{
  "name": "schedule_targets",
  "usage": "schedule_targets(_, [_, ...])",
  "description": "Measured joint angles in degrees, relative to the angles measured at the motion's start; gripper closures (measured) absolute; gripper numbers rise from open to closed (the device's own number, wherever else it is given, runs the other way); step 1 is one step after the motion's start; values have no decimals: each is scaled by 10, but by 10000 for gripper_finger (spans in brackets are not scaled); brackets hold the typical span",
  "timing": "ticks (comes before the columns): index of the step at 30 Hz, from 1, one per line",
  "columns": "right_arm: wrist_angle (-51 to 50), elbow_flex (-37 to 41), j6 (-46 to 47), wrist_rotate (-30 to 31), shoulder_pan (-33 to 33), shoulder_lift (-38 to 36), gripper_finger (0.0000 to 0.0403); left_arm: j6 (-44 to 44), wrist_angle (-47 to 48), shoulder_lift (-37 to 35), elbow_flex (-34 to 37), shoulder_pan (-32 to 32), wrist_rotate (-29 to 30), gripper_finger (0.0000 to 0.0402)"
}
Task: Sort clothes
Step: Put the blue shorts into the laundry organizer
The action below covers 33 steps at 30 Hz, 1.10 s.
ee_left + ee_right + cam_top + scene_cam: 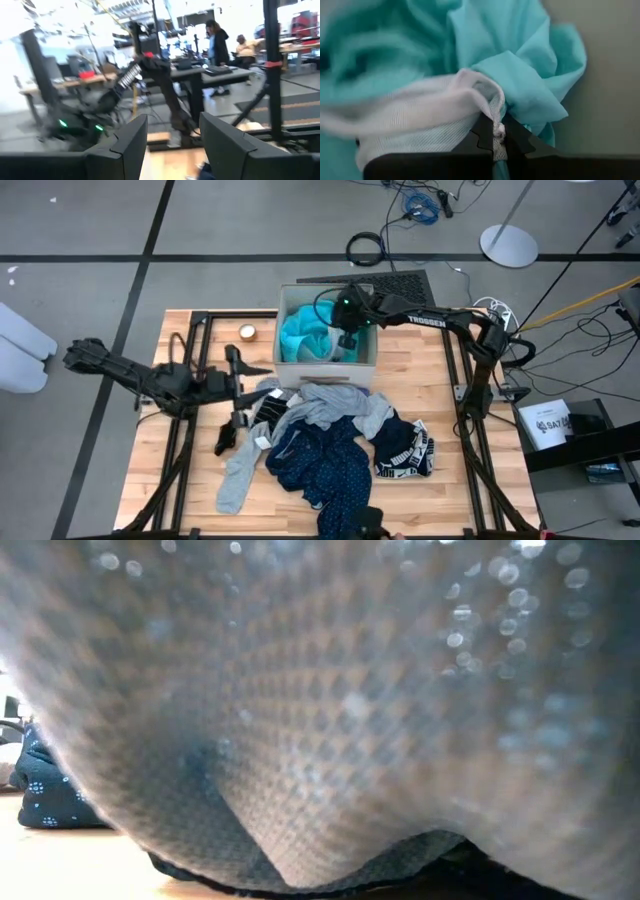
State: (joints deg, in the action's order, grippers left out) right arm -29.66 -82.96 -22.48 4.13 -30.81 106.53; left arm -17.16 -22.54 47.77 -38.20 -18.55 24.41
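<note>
The right gripper point(347, 340) hangs over the beige square box point(362, 361) at the back of the wooden worktop point(150, 470), its jaws closed on a fold of pale mesh lining point(425, 120) that belongs to the bright turquoise garment point(300, 335) lying inside the box. In the right wrist view the toothed jaws meet on that white mesh, with turquoise cloth bunched all around it and the box's plain wall just beside.

The left gripper point(236, 385) hovers above the worktop to the left of the clothes pile, its jaws standing apart and holding nothing; the left wrist view looks past the two dark fingers point(225, 145) into the room, where people sit and stand at desks.

The remaining clothes lie heaped in front of the box: a grey garment point(335, 405) on top, a navy dotted garment point(330, 465) beneath it, a black-and-white patterned piece point(405, 450) at the right, and a long grey sock point(237, 475) at the left beside a small black sock point(225, 440). A small round lid-like object point(247, 332) sits left of the box. Grey woven fabric point(350, 710) fills nearly all of the low view.
</note>
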Motion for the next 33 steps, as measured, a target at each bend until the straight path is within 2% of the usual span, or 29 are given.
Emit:
schedule_targets(4, [-75,0,-36,0,-4,0,401,-29,2,-12,0,11,35,212])
schedule_targets(11, [-162,0,-90,1,0,0,399,-28,13,-3,0,29,38,212])
schedule_targets(15, [-189,0,-101,25,2,0,396,-28,13,7,0,28,38,212])
schedule_targets(18, [-186,0,-127,62,1,0,394,-28,22,9,0,28,38,212])
schedule_targets(22, [-118,0,-157,112,-3,0,393,-28,25,10,0,28,38,212])
schedule_targets(26, [-70,0,-184,120,-9,0,393,-27,25,10,0,28,38,212])
schedule_targets(33, [-109,0,-181,123,-4,0,383,-22,26,9,0,28,33,212])
